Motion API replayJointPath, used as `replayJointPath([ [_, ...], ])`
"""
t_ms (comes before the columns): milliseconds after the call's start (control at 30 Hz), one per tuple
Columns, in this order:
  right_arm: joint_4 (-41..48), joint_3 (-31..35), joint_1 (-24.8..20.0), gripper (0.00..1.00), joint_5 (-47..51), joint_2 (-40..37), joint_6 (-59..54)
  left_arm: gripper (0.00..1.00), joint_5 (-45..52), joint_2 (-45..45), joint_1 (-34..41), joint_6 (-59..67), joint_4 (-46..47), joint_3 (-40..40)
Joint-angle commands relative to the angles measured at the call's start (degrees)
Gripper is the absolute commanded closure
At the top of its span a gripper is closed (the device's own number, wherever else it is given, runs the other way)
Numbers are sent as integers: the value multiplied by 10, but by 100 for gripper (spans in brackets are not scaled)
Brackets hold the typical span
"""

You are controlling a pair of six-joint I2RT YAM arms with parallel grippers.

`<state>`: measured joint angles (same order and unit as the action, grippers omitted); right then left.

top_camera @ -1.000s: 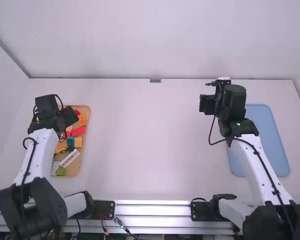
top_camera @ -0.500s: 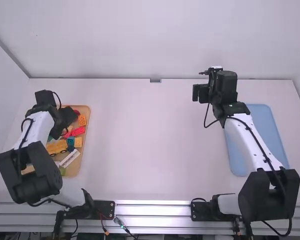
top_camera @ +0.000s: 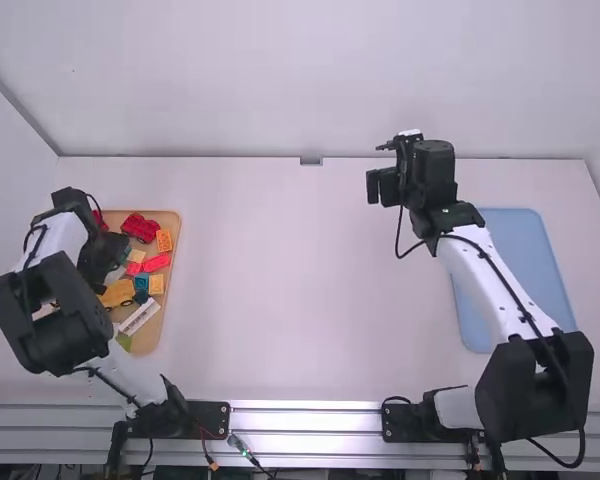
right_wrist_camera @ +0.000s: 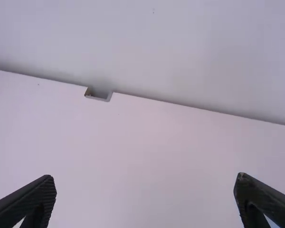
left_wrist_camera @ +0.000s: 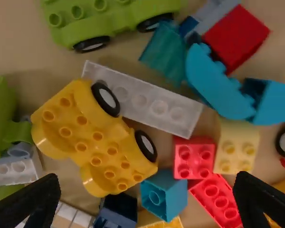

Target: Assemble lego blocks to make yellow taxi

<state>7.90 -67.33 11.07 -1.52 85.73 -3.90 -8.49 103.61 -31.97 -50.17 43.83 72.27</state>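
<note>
Leftward, the left gripper [top_camera: 108,272], fingers spread, hangs above the tan tray [top_camera: 167,325]. Beneath it lies the yellow car [left_wrist_camera: 97,142], studs up, two wheels showing along one side. A clear bar [left_wrist_camera: 140,100] lies along that wheeled side; a teal block [left_wrist_camera: 173,192] sits just beside one end. Farther out is the green car [left_wrist_camera: 116,21]. The right gripper [top_camera: 382,188], also spread, hangs above the table [top_camera: 280,280]; the blue mat [top_camera: 530,265] lies to its right.
</note>
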Motion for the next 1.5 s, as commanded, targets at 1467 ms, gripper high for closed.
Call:
replayJointPath([
  [1467,5,-20,-2,1,-1,5,-13,29,-17,11,5,-211,-111,-137],
])
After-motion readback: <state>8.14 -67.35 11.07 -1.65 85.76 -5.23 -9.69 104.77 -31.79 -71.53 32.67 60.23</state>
